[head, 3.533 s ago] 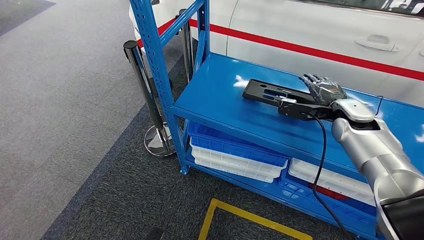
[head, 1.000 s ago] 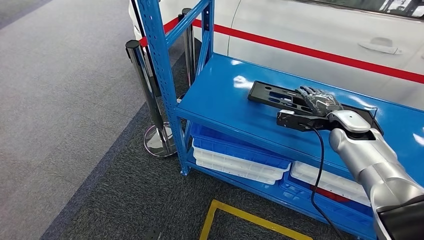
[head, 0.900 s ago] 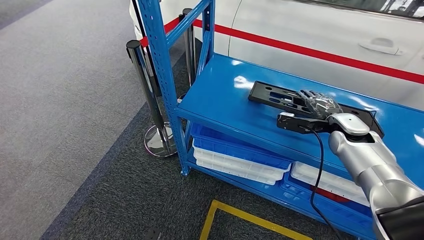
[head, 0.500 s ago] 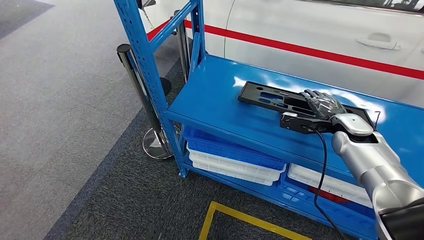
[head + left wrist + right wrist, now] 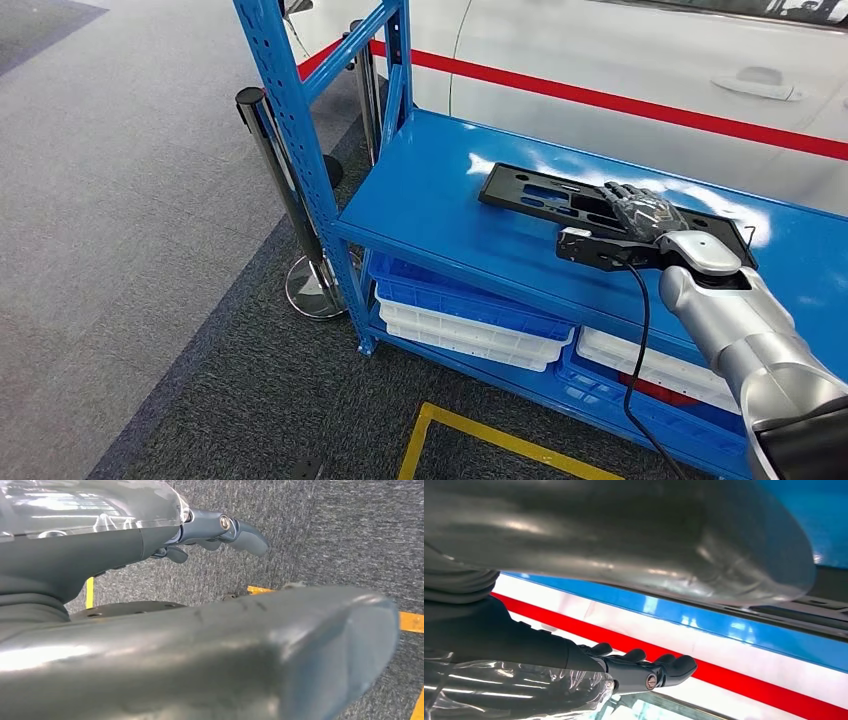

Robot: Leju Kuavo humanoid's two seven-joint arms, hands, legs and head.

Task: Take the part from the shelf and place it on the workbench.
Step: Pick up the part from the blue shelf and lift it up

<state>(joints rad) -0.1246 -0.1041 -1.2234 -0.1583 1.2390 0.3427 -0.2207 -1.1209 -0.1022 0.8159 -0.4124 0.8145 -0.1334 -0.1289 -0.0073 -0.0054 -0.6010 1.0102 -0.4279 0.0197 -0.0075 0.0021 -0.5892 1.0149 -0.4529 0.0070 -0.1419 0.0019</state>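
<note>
The part [image 5: 545, 196] is a flat black plate with cut-outs, lying on the top board of the blue shelf [image 5: 440, 200]. My right hand [image 5: 645, 212] lies over the plate's right half with its fingers stretched out flat, and I see nothing gripped. In the right wrist view the same hand [image 5: 589, 655] shows straight fingers [image 5: 664, 667] and a thick thumb with nothing between them. My left hand [image 5: 200, 525] hangs above the dark carpet, holding nothing.
A blue upright post [image 5: 290, 130] and a chrome stanchion [image 5: 270, 160] stand at the shelf's left end. White and blue trays [image 5: 470, 320] fill the lower board. A white car with a red stripe [image 5: 620, 85] stands behind. Yellow tape [image 5: 490, 435] marks the floor.
Since 3.5 s ago my right hand has dropped from above the plate's right end down onto it. The view shifted slightly; the plate lies where it was.
</note>
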